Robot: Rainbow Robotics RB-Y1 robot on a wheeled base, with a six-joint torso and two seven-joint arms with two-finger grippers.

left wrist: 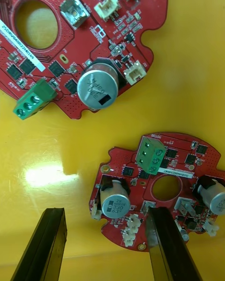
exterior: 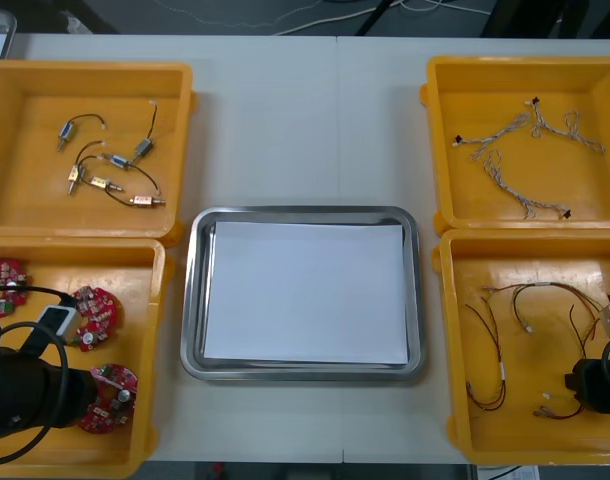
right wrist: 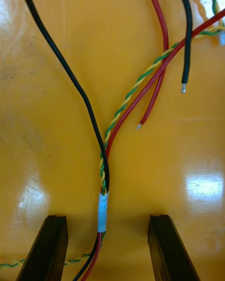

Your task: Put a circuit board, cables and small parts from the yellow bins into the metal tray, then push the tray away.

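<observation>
Right hand (right wrist: 107,220), spread, straddles a taped cable bundle (right wrist: 102,210) running along its fingers (right wrist: 47,248); left hand (left wrist: 107,213), spread, over a circuit board (left wrist: 117,161).

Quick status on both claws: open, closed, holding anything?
Left claw: open, over a circuit board, holding nothing.
Right claw: open, straddling a taped cable bundle, holding nothing.

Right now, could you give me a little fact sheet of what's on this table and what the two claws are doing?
Tray: metal tray at the centre, white inside, nothing in it
Left gripper: open, over a red circuit board in the near left bin
Right gripper: open, astride a taped cable bundle in the near right bin
Far left bin: small metal parts
Far right bin: pale twisted cables
Progress: tray not yet loaded
</observation>
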